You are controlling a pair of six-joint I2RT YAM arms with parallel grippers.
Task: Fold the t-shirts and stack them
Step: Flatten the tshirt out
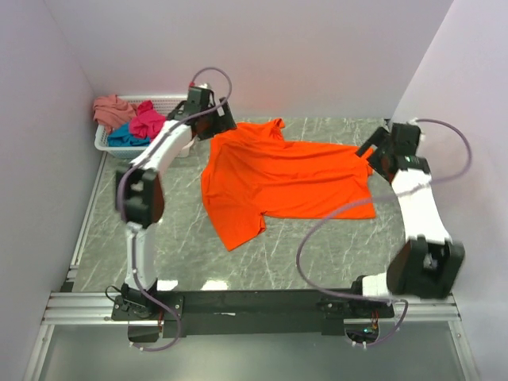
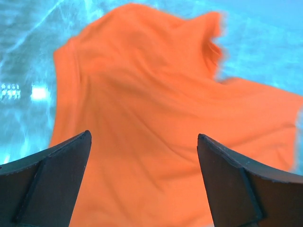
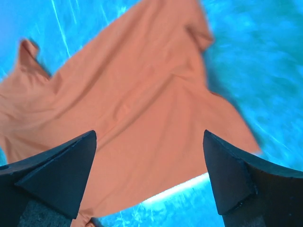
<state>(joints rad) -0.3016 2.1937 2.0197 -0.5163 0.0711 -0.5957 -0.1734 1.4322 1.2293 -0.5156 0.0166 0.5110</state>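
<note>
Dark jaws frame the bottom of each wrist view, and on both arms they stand wide apart with nothing between them. Below them lies the orange t-shirt [image 1: 278, 178], spread sideways over the middle of the worktop [image 1: 317, 254]. Its shoulders point to the left edge and its hem to the right edge. One sleeve reaches toward the far edge and the other toward the near edge.

The left arm [image 1: 163, 147] holds the left jaws over the far sleeve and shoulder. The right arm [image 1: 421, 206] holds the right jaws over the hem's far corner. Neither pair appears to touch the cloth.

In the far left corner a white basket [image 1: 101, 143] holds the salmon-pink shirt [image 1: 111, 107], the magenta shirt [image 1: 149, 123] and the teal shirt [image 1: 123, 139], all crumpled together.

The orange cloth looks thin, light and limp. It will likely sag, wrinkle and drag rather than keep its shape. Pinching the seamed edges, a shoulder and a hem corner, seems the best hold, since a grip mid-panel would probably bunch the cloth.
</note>
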